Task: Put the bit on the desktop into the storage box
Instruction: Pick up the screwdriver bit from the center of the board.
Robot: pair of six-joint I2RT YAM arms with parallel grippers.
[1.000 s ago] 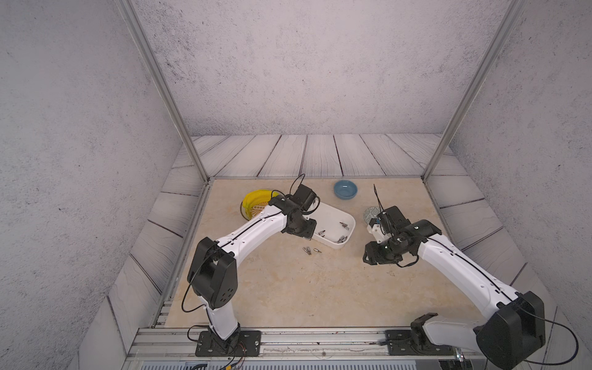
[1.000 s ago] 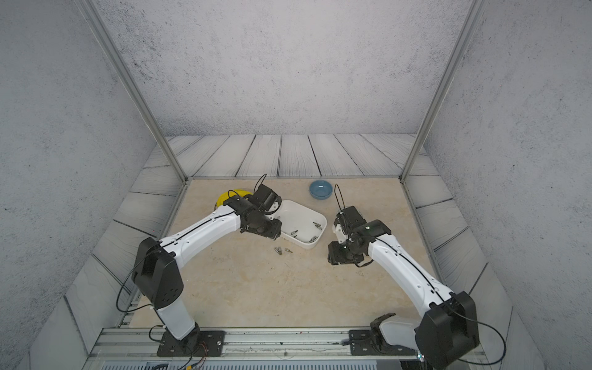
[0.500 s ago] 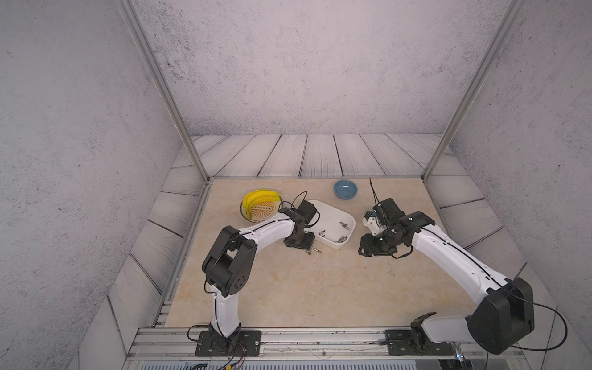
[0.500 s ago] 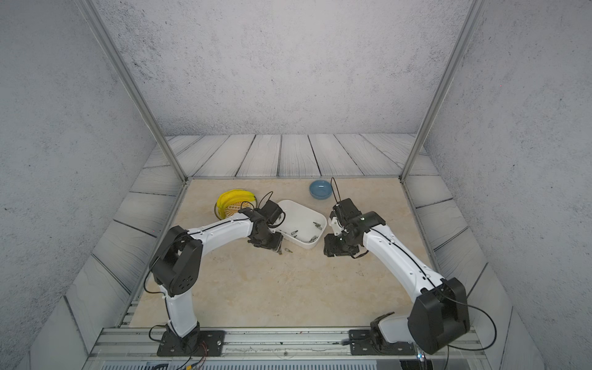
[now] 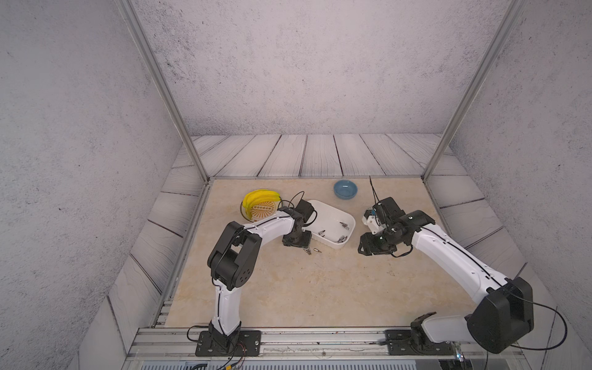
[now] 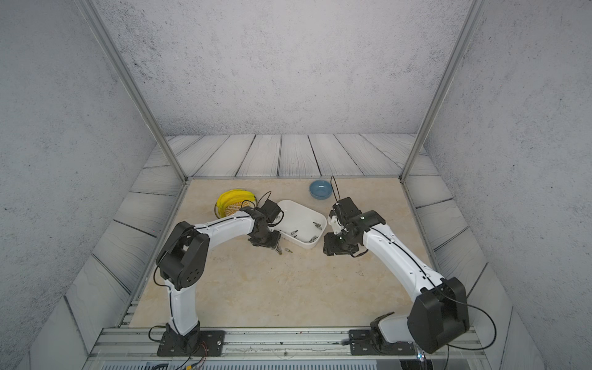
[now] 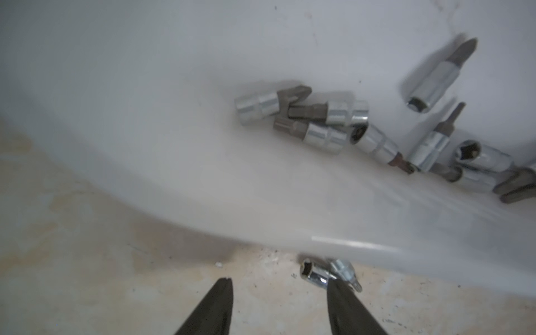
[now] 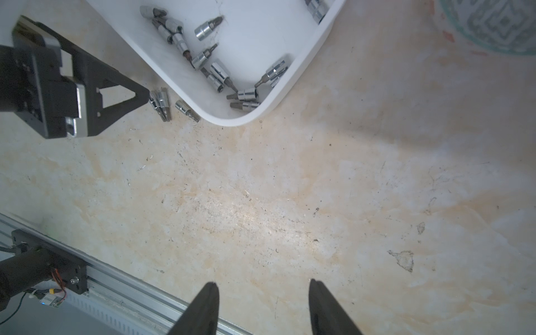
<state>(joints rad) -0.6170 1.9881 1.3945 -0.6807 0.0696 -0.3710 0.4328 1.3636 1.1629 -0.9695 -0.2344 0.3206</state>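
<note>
Left arm: upper link rises from the front rail, elbow bent sharply, forearm reaches forward and inward, wrist tipped down. Left hand (image 5: 306,250) sits low at the surface (image 5: 288,288), just beside the near wall of the storage box (image 5: 333,245). Its fingers are apart and nothing is clamped between them.

A pair of bits (image 8: 159,104) lies side by side on the surface, touching one fingertip of the left hand. A single bit (image 8: 187,110) lies a little apart from the pair, just beside the box wall. All three are outside the box. In the left wrist view only two show, at the tip of one finger and blurred.

Right arm: long forearm stretched forward and inward from its base, wrist bent down. Right hand (image 8: 264,285) is held over bare surface near the box's right corner, fingers spread, empty.

Surface: flat beige marble print with faint orange veins, scuffed with dark specks. Box: smooth white plastic, shallow, rounded corners, with a scatter of boxed bits (image 8: 220,75) mostly along one wall. Bits: short chrome socket bodies with dark grey driver tips. Fingers: matte black, tapering to points. Arms: white shells, black joints.

Blue bowl (image 5: 345,189): round, glossy, at the far side, well apart from both hands. Patterned bowl (image 8: 493,23): grey-green, only its edge shows.
</note>
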